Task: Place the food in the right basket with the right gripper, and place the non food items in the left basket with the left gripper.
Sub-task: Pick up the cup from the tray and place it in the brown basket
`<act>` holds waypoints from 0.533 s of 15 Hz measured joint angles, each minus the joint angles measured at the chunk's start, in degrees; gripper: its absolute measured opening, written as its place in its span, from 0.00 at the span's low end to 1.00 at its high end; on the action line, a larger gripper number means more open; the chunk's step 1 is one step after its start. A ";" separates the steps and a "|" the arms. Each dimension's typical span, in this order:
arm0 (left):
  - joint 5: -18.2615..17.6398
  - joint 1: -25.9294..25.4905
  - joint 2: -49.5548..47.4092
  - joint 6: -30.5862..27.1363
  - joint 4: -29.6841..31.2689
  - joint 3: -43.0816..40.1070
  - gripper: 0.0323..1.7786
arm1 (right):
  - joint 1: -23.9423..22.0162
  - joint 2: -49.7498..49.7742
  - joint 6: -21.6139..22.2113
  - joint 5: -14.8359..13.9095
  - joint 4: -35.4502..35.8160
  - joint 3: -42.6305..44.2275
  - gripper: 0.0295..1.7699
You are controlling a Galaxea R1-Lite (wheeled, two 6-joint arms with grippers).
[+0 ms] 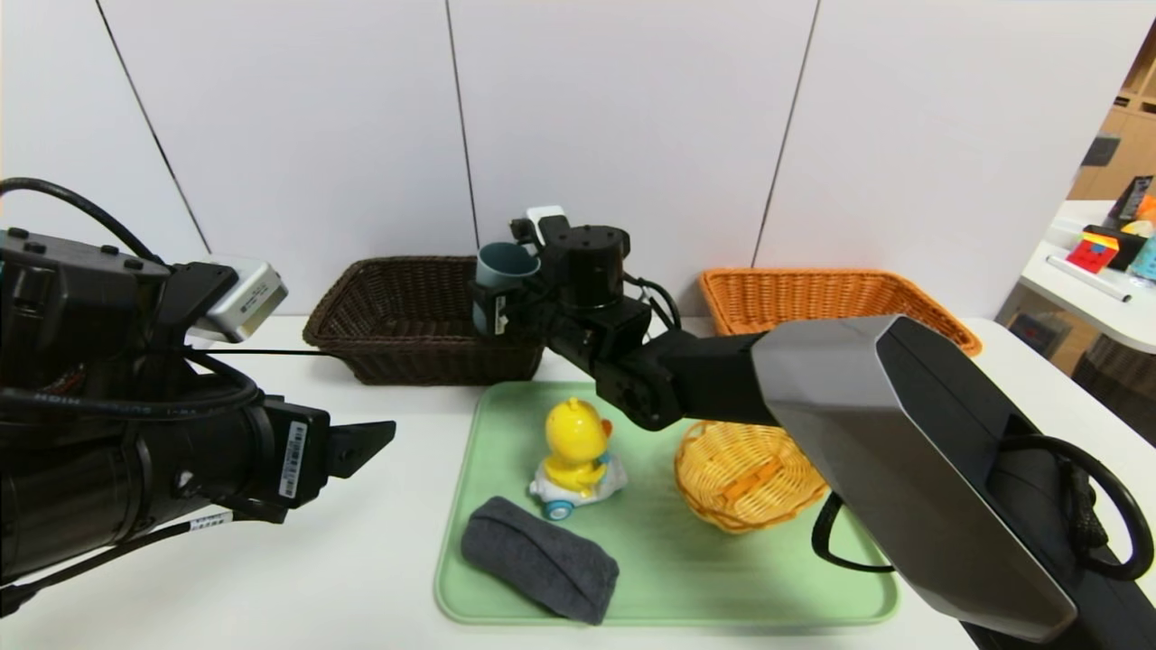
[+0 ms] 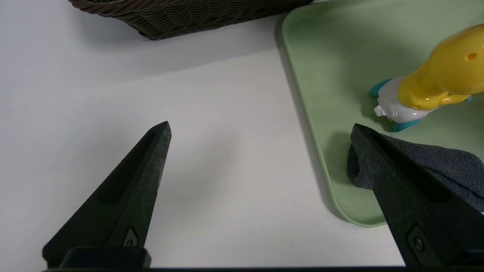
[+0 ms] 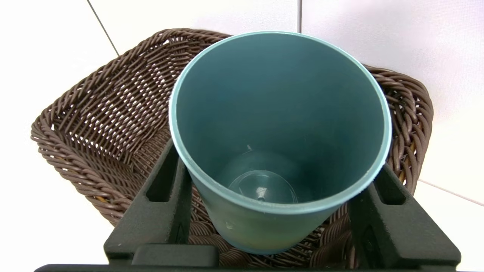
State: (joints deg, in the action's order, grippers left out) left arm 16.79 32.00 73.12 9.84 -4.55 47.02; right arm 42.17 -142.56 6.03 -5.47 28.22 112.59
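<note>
One cup (image 3: 280, 124) between right gripper (image 1: 506, 311) fingers, above left basket (image 1: 397, 307) rim; left gripper (image 2: 261, 170) spread, over bare table (image 2: 113, 94).

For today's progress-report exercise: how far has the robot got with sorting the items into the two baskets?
Done: nothing; the dark brown wicker basket looks empty. In hand: the right gripper holds the blue-grey plastic cup over it. Left: the yellow duck toy and dark grey fabric pouch sit on the green tray. The left gripper waits open.
</note>
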 joint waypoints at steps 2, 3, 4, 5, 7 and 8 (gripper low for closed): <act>0.02 0.00 0.00 -0.04 0.01 0.00 0.95 | -0.02 -0.15 -0.04 -0.01 0.06 0.00 0.74; 0.05 0.00 0.00 -0.06 0.01 0.00 0.95 | -0.02 -0.20 0.00 -0.01 0.06 0.00 0.77; 0.00 0.00 0.00 -0.06 0.01 0.00 0.95 | -0.02 -0.24 0.00 -0.01 0.06 0.00 0.79; 0.02 0.00 0.00 -0.06 0.00 0.02 0.95 | -0.02 -0.24 -0.02 -0.04 0.06 0.00 0.81; -0.04 0.00 0.04 -0.17 0.01 0.06 0.95 | -0.11 -0.20 0.02 -0.04 0.11 0.00 0.84; -0.01 -0.02 0.11 -0.17 0.01 0.13 0.95 | -0.16 -0.02 0.07 -0.17 0.11 0.00 0.86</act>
State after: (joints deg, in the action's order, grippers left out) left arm 16.77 31.98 73.23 9.67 -4.53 47.15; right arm 42.01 -142.58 6.11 -5.64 28.33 112.59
